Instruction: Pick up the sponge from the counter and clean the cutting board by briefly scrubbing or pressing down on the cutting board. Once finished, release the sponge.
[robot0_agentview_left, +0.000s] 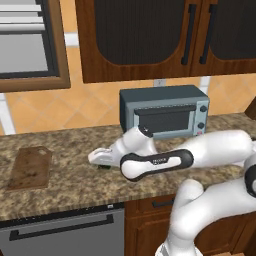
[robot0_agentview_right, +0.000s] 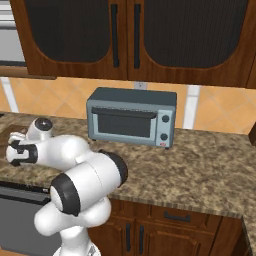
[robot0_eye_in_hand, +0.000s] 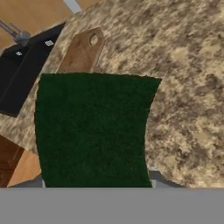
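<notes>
The sponge (robot0_eye_in_hand: 94, 131), a dark-green block, sits close up in the hand view, between the fingertips of my gripper (robot0_eye_in_hand: 97, 183). A grey fingertip (robot0_eye_in_hand: 158, 178) shows at its lower right edge, and the gripper is shut on the sponge. From the left base view, my gripper (robot0_agentview_left: 100, 161) hangs low over the counter (robot0_agentview_left: 70, 185), and a sliver of the sponge (robot0_agentview_left: 104, 166) peeks out under the hand. The cutting board (robot0_agentview_left: 30, 167) lies flat at the counter's left, well left of the gripper. Beyond the sponge, the cutting board (robot0_eye_in_hand: 82, 53) shows its handle tab with a hole.
A grey-blue toaster oven (robot0_agentview_left: 162, 112) stands at the back of the counter, behind the arm. Dark wood wall cabinets (robot0_agentview_left: 150, 35) hang above it. A dishwasher front (robot0_agentview_left: 65, 232) sits below the counter edge. A window frame (robot0_agentview_left: 30, 45) is at the upper left.
</notes>
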